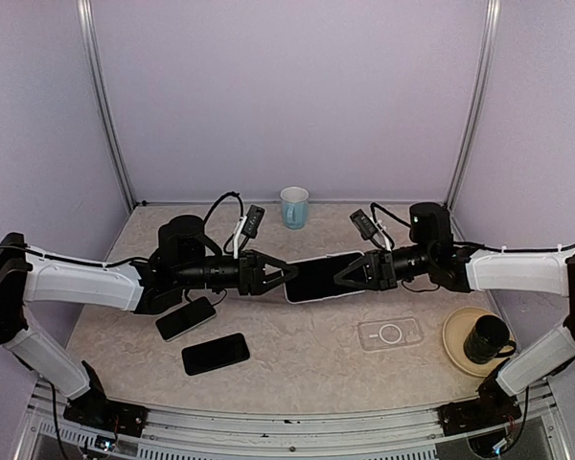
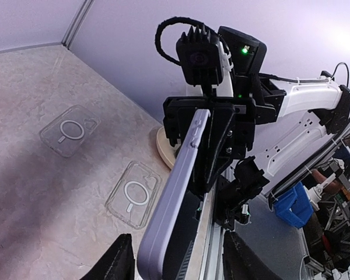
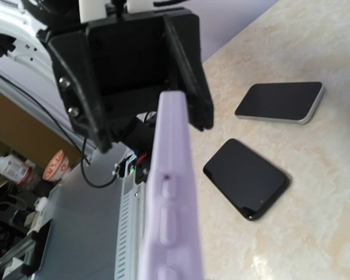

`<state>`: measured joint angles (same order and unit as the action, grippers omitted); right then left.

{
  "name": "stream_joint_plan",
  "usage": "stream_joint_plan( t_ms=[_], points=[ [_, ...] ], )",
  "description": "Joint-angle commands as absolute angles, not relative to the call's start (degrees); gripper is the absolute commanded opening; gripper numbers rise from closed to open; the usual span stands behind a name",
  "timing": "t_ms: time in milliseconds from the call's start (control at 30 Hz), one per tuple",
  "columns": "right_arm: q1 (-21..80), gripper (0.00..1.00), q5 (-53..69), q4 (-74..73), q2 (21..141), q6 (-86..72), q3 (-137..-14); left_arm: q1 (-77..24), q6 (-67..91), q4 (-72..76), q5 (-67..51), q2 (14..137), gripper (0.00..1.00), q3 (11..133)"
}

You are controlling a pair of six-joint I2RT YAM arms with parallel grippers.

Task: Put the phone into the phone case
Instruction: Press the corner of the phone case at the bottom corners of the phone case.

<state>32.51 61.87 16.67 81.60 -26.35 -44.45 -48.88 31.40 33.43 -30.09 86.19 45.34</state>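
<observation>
Nearest, at seven o'clock, we count two dark phones (image 1: 216,354) on the bench (image 1: 307,383); at four, two clear cases (image 2: 134,193). Beyond, a third phone (image 1: 321,278) hangs mid-air, long axis nine-to-three: right pincer (image 1: 345,276) clamped on its three o'clock end, left pincer (image 1: 286,273) spread, straddling the other end.

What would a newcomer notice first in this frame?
A lilac-cased phone hangs above the middle of the table between the two arms, the right tool clamped on one end and the left tool open around the other. Under the left arm lie a dark phone and a second dark phone. To the right lies a clear case, beside a black mug on a tan plate.
</observation>
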Motion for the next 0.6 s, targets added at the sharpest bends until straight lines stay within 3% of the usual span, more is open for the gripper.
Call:
stream_joint_plan(
  t_ms=[0,333,567],
  points=[
    [32.0,0.00,61.3,22.0,77.5,-28.5,-45.7,-48.5,33.9,38.3,-33.1,86.4,0.52,44.4],
    [30.8,0.00,62.4,29.3,75.3,-33.9,-43.8,-48.8,36.7,42.4,-38.6,89.1,0.51,44.5],
    [30.8,0.00,62.1,29.3,75.8,-33.5,-43.0,-48.8,37.5,43.8,-38.6,89.3,0.38,44.1]
  ],
)
